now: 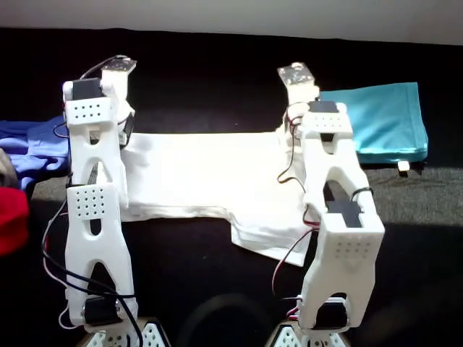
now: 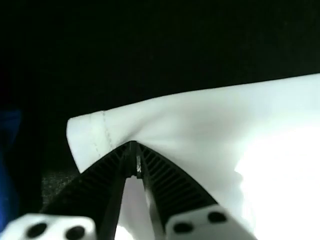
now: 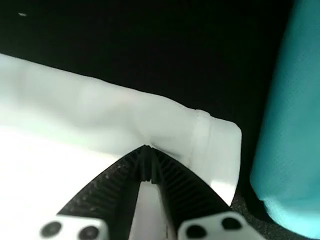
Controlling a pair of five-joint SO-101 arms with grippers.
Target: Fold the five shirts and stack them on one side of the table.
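White shirt [image 1: 195, 173] lies spread flat across the middle of the black table [image 1: 217, 72], its long side running from one arm to the other. A lower portion juts toward the near edge beside the right arm. Left gripper [image 2: 132, 152]: jaws brought together at the tips and pinching the shirt's fabric just inboard of a stitched, hemmed corner. The cloth puckers slightly where the tips meet, and the corner itself lies on the table past them. Right gripper [image 3: 146, 155]: the same arrangement at the opposite far corner, jaws clamped on the white fabric next to the hem band, with a small crease running off from the tips. In the high view both arms stand over the shirt's two far corners. Teal shirt [image 1: 383, 123], folded, lies near the right-hand corner, with a strip of bare table between it and the white hem. Blue shirt [image 1: 36, 144] lies crumpled at the table's left edge, near the left arm. Red cloth [image 1: 11, 217] sits just nearer than it.
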